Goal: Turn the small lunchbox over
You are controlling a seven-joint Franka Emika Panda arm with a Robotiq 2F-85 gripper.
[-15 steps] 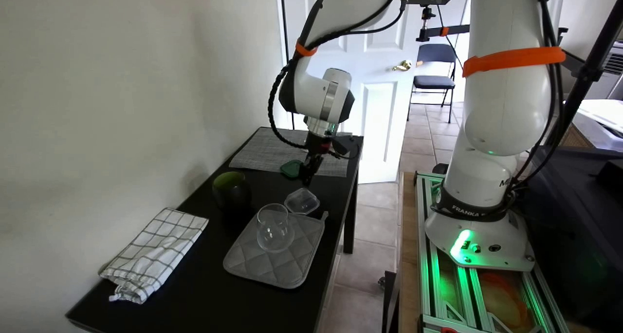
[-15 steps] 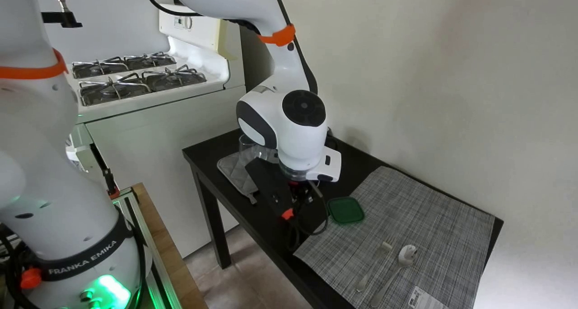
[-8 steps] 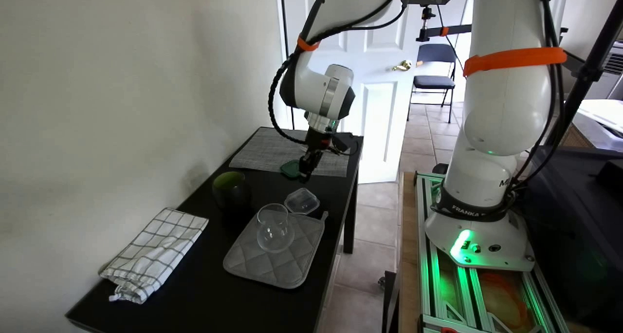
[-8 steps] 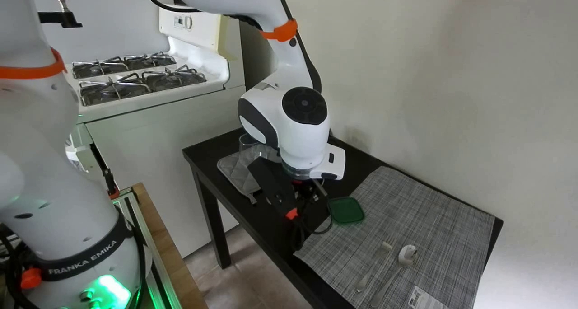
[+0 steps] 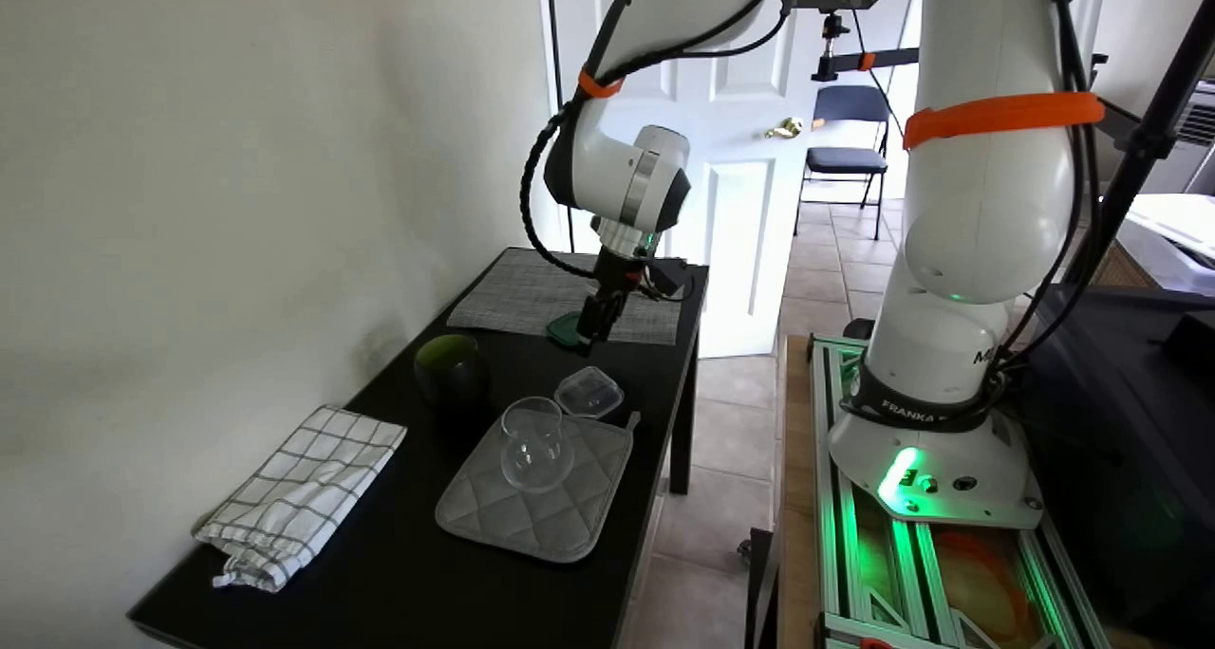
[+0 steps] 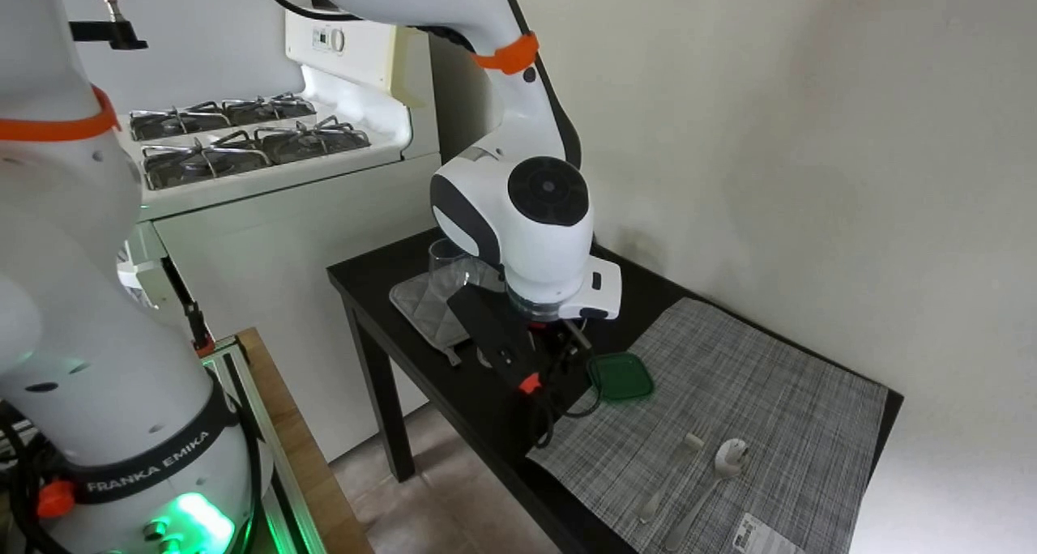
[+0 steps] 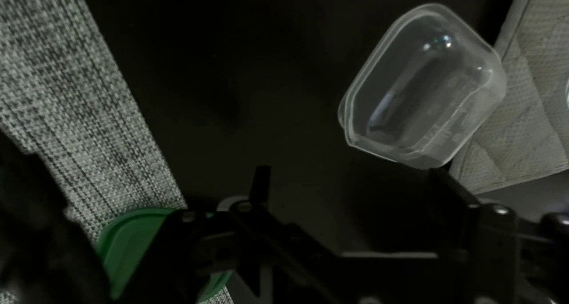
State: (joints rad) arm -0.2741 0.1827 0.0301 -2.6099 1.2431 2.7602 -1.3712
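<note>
Wrist view: the gripper (image 7: pixel 350 176) hangs over the black table (image 7: pixel 266 95), its fingers spread wide apart. The small lunchbox (image 7: pixel 422 90), clear plastic, sits on the table beside the grey quilted pad (image 7: pixel 524 117), whether touching or overlapping I cannot tell. A green lid (image 7: pixel 126 246) lies across the edge of the woven placemat (image 7: pixel 66 95), partly hidden by the gripper
</note>
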